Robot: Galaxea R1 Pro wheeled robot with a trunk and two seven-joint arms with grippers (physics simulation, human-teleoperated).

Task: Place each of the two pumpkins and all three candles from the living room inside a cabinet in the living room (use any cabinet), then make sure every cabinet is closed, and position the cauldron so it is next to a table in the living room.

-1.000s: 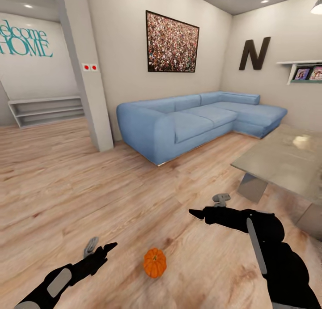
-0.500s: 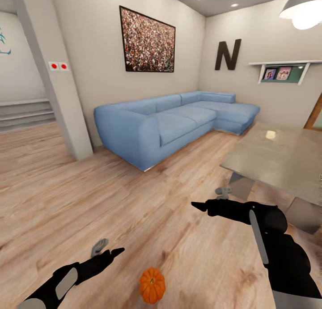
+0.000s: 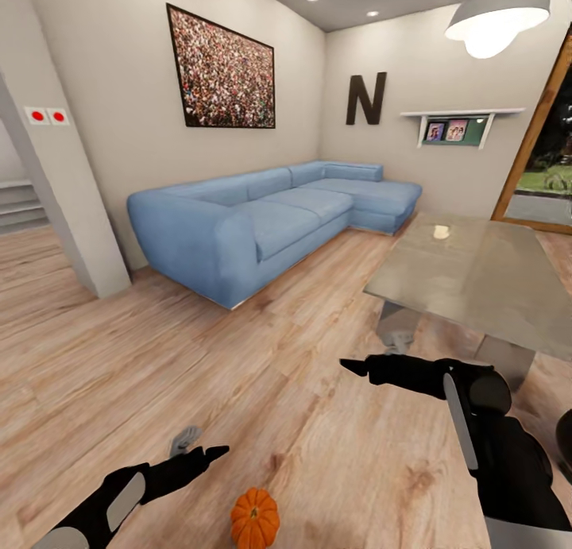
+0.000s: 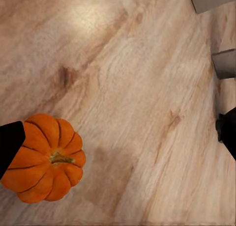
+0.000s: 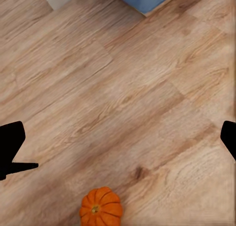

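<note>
Camera swung right | pumpkin (image 3: 255, 519): orange, ribbed, brown stem, on floor | both pincers released, empty

Light wood plank floor (image 3: 159, 350). Blue L-shaped sofa (image 3: 262, 219) against white wall under framed crowd picture (image 3: 221, 71); black letter N (image 3: 365, 98) beside wall shelf (image 3: 457, 124). Grey table (image 3: 485, 275) beneath lit pendant lamp (image 3: 496, 21).

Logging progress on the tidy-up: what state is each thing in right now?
Pumpkin: upright on the floor, not held.
Candle: standing on the table, not yet put away.
Left gripper: open, empty, beside the pumpkin.
Right gripper: open, empty, above bare floor.
</note>
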